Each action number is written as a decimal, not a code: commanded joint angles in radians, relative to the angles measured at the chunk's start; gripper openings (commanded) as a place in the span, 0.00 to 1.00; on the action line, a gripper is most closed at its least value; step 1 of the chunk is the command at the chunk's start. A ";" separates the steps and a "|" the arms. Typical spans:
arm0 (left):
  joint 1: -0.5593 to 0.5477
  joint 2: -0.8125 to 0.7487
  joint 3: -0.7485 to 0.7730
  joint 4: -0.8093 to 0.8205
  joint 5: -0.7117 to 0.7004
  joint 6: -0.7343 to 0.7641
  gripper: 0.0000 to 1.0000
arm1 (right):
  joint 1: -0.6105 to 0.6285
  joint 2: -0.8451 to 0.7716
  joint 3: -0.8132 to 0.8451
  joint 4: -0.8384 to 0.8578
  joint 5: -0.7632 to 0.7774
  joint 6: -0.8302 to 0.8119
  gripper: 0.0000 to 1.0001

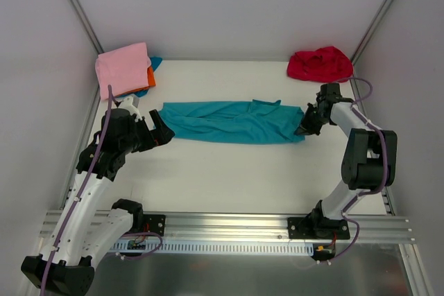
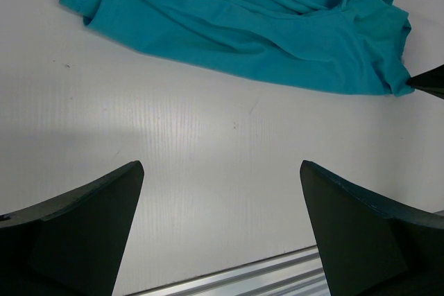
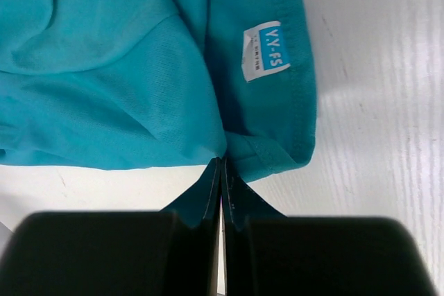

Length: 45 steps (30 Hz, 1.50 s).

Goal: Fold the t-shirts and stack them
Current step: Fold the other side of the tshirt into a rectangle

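Now: both arms reach to opposite ends of one shirt.
Teal shirt [image 1: 232,121]: lies crumpled in a long band across the middle of the worktop [image 1: 229,178], running from left to right, somewhat nearer the far edge than the near one.
Label [image 3: 266,50]: small, white with blue print, lying face up on the teal cloth near the shirt's right end.
Right jaws: clenched, tips pressed together and touching the hem at the shirt's right end; whether any cloth is caught between them cannot be told.
Right arm [image 1: 364,157]: bent over the right side of the worktop, wrist pointing left at the shirt.
Left jaws: released and spread wide over bare worktop, just beside the shirt's left end, not touching it.
Left arm [image 1: 114,147]: stretched along the left edge, wrist turned towards the shirt.
Pink shirt [image 1: 123,67]: folded flat, on top of a stack at the far left corner.
Orange shirt [image 1: 150,76]: under the pink one, only its right edge showing.
Blue shirt [image 1: 154,64]: under the stack, peeking out at the far side and at the near side.
Red shirt [image 1: 320,64]: bunched in a heap at the far right corner, apart from the teal shirt.
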 commanded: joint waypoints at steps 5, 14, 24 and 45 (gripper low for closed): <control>-0.008 -0.003 0.011 -0.002 0.010 0.024 0.99 | -0.044 -0.122 -0.004 -0.063 0.086 -0.020 0.01; -0.008 -0.006 0.006 -0.006 0.010 0.027 0.99 | -0.104 -0.259 -0.033 -0.123 0.142 -0.037 0.01; -0.007 -0.012 0.002 -0.006 0.008 0.020 0.99 | -0.141 -0.303 -0.082 -0.168 0.172 -0.064 0.99; -0.007 0.465 -0.051 0.374 0.036 -0.010 0.99 | -0.125 -0.371 -0.084 -0.106 -0.163 -0.064 0.99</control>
